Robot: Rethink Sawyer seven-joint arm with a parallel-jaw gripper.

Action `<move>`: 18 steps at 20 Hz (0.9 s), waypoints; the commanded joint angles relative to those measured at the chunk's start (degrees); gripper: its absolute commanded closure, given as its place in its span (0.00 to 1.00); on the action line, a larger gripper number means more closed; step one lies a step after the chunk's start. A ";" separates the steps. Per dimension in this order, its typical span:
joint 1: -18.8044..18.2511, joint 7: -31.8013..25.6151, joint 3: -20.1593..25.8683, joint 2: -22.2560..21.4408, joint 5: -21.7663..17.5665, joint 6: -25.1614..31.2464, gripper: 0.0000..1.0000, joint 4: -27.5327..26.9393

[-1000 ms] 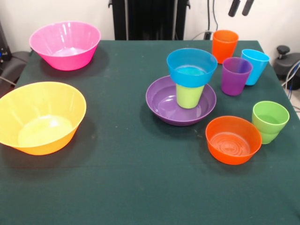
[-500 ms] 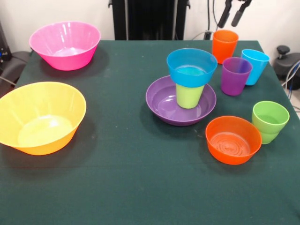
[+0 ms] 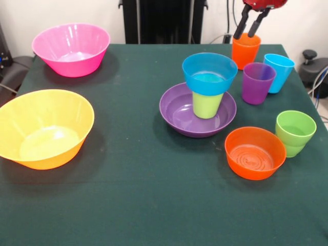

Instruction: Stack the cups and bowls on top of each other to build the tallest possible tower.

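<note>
Front view: our gripper (image 3: 246, 29) hangs with jaws spread over the orange cup (image 3: 245, 50).
Below and beside them, our tower (image 3: 207, 92) has three pieces; the other cups and bowls wait unstacked.

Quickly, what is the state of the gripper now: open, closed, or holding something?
Gripper: open, holding nothing, its fingers spread just above the rim of the orange cup.

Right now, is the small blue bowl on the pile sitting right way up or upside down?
Right way up. The small blue bowl shows its open rim and inside, resting on the lime-yellow cup in the wide purple bowl.
</note>
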 commanded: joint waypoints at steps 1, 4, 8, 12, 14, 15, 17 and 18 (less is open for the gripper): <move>-1.30 15.34 6.62 2.81 4.14 4.61 0.00 -8.33; -0.84 16.04 6.54 4.12 4.33 5.07 0.00 -8.90; -0.32 16.48 6.39 5.26 4.74 5.60 0.00 -9.20; 0.20 16.24 6.35 5.83 5.71 6.57 0.00 -9.23; 0.31 16.31 6.31 6.25 6.08 6.99 0.00 -9.50; 0.33 16.33 6.29 6.36 6.27 7.10 0.00 -9.61; 0.37 15.82 6.42 6.30 7.37 8.02 0.00 -9.92; 0.36 15.92 6.38 6.19 7.79 8.18 0.00 -10.03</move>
